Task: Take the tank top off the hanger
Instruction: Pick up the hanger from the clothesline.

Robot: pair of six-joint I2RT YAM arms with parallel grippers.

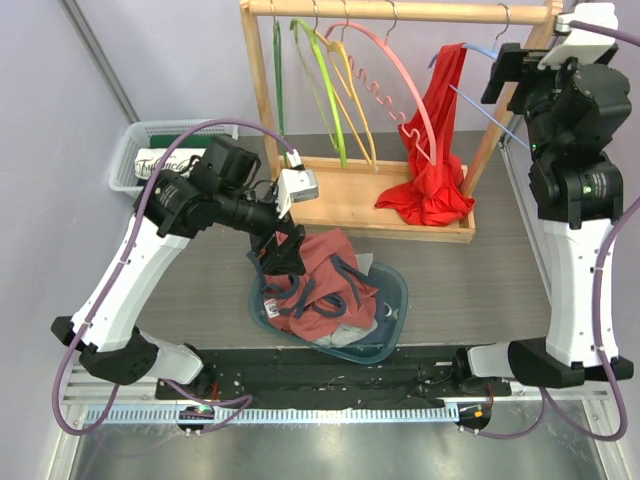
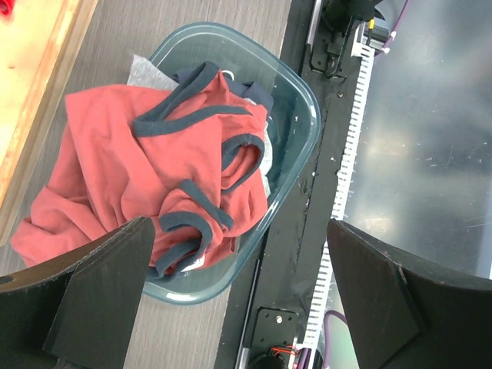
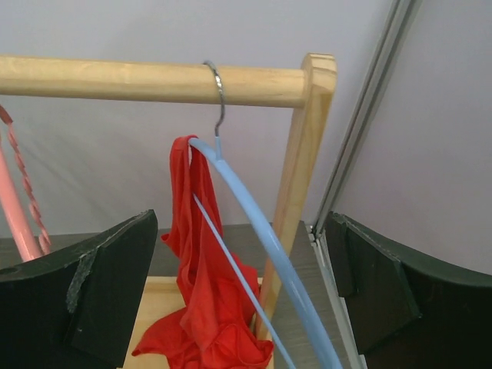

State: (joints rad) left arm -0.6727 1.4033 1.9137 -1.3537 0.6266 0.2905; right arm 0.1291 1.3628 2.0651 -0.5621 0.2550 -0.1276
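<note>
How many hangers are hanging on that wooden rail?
5. Left to right along the rail: dark green hanger, lime green hanger, yellow hanger, pink hanger, and a blue hanger at the right end carrying the red tank top. They overlap, so another could be hidden.

Free air before blue hanger (image 3: 261, 231); wooden post (image 3: 304, 154) and rail (image 3: 115, 81) close behind.

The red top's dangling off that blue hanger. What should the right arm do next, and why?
Probably ease the right gripper forward and down to close on the red tank top. Its jaws stand open and empty, and the top hangs bunched over the blue hanger beside its hook.
</note>
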